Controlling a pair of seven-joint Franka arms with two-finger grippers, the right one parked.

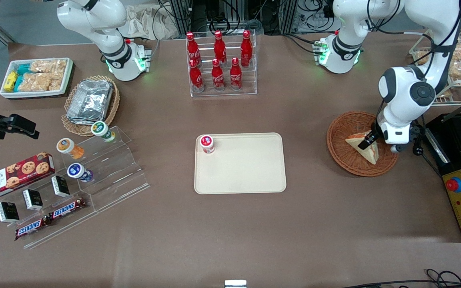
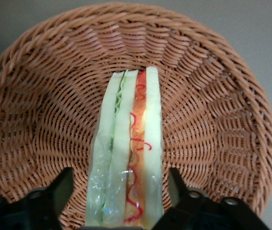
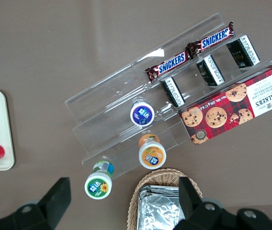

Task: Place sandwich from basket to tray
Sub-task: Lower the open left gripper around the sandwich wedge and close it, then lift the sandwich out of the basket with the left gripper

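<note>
The gripper [image 1: 368, 141] is reaching down into the basket [image 1: 344, 132], which is sitting on the table [image 1: 334, 224] toward the working arm's end. The sandwich [image 1: 364, 147] is lying in the basket, its pale bread wedge pointing toward the front camera, with the gripper at its upper edge. In the wrist view the sandwich [image 2: 128, 153] is standing on edge between the two fingers [image 2: 61, 191], showing green filling along one bread slice and orange-red filling along the other. The fingers are spread wider than the sandwich, one on each side, with basket weave [image 2: 212, 110] showing in the gap between each finger and the bread, so they are not gripping anything. The tray [image 1: 246, 172] is lying flat near the middle of the table, well apart from the basket, toward the parked arm's end. A small cup [image 1: 207, 143] with a red lid is standing in the tray's corner farthest from the front camera and from the basket
</note>
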